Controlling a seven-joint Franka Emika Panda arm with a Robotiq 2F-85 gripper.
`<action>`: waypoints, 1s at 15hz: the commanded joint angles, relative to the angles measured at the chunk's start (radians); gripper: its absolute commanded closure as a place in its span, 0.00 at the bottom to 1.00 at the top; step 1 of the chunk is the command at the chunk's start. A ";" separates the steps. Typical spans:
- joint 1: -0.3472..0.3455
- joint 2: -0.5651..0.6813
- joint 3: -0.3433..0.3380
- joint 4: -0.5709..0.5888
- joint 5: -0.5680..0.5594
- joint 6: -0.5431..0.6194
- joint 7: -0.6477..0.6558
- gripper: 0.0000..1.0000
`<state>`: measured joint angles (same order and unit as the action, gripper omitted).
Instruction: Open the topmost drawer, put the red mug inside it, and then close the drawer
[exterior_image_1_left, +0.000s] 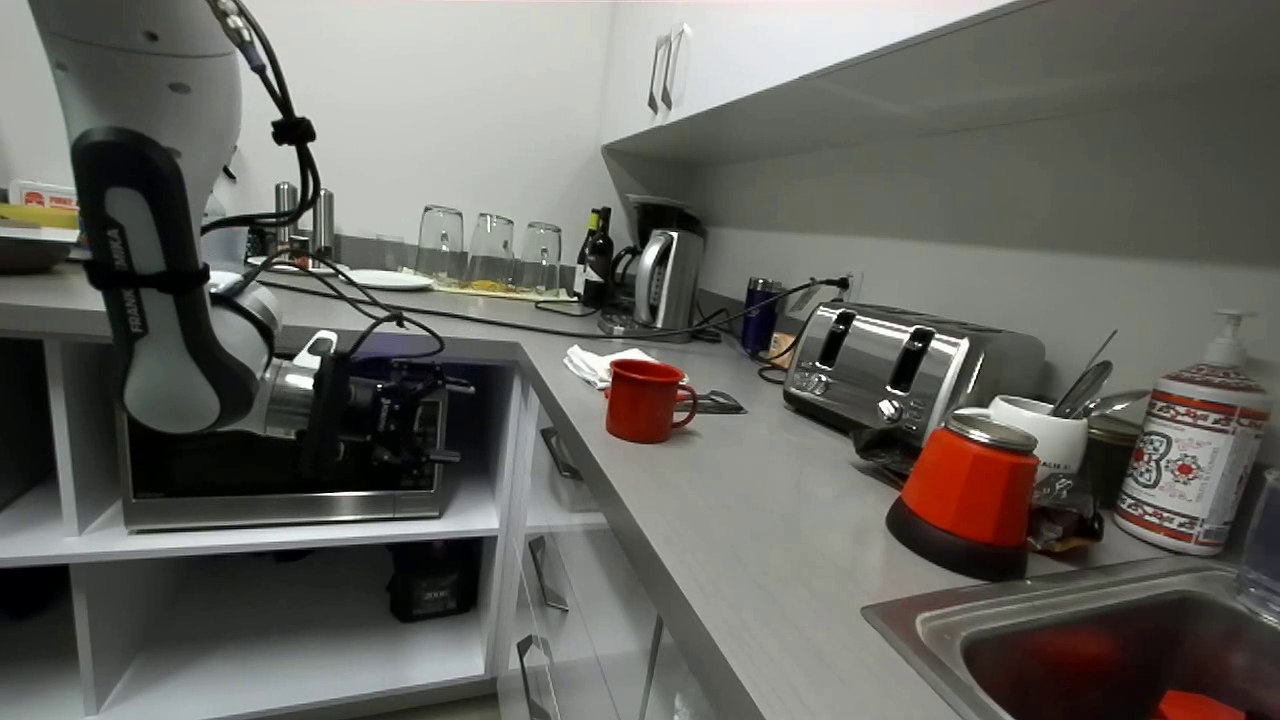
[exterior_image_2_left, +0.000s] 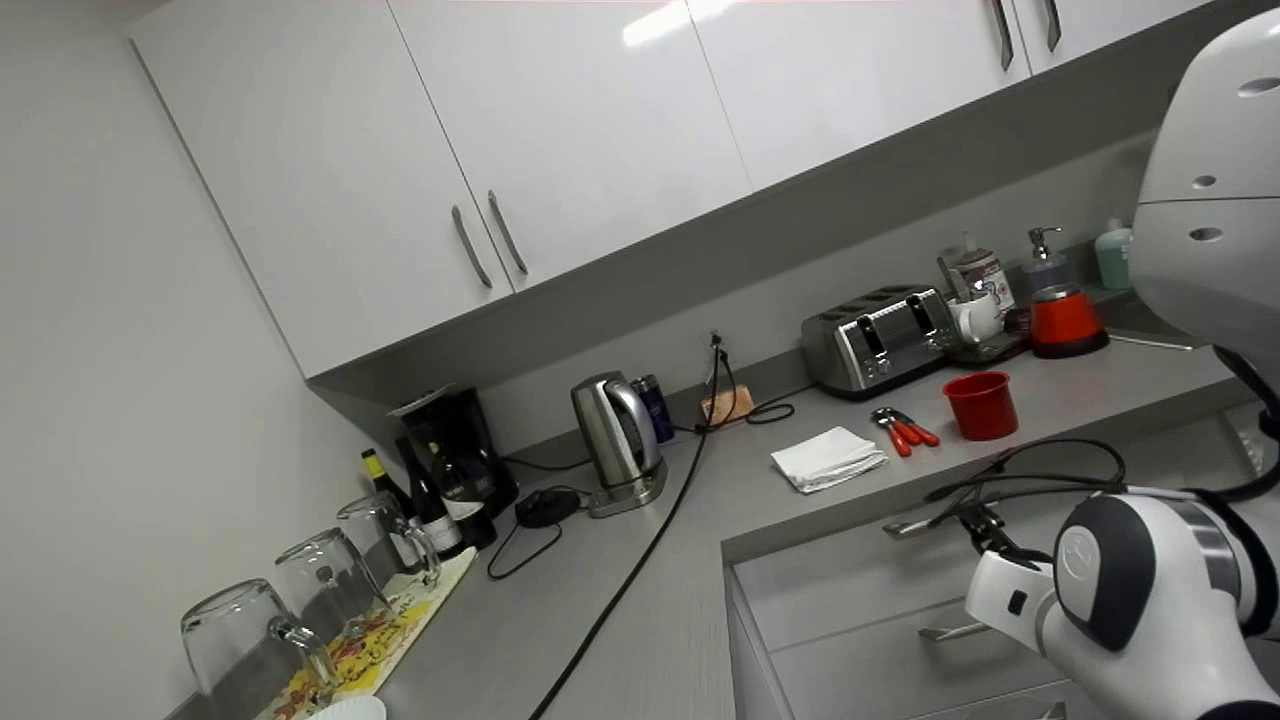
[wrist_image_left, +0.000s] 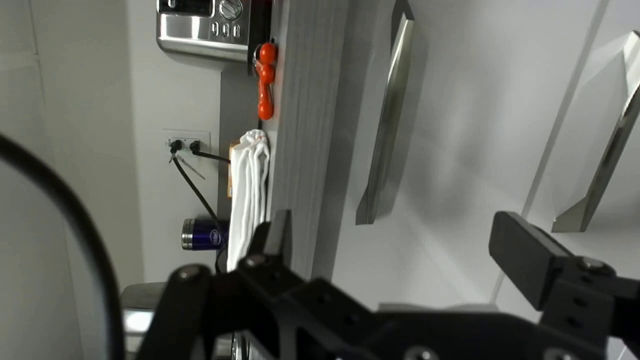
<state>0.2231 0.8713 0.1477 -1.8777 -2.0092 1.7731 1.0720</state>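
Note:
The topmost drawer is shut under the counter; its front also shows in an exterior view and in the wrist view. Its metal bar handle lies ahead of my gripper, with its near end between the fingers in the picture. My gripper is open and empty, facing the drawer front and apart from the handle. It also shows in an exterior view; in another it is partly hidden. The red mug stands upright on the counter near its edge. It is out of the wrist view.
The counter edge overhangs the drawer. A lower drawer handle is close by. A white cloth, red-handled tool, toaster, red-orange vessel and sink are along the counter. Cables loop around the arm.

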 joint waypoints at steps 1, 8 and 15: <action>-0.012 0.067 0.006 0.060 0.002 -0.073 0.029 0.00; -0.060 0.106 -0.001 0.119 0.029 -0.126 0.053 0.00; -0.078 0.189 -0.008 0.237 0.064 -0.131 0.021 0.00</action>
<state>0.1418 0.9984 0.1408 -1.7247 -1.9791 1.6700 1.1160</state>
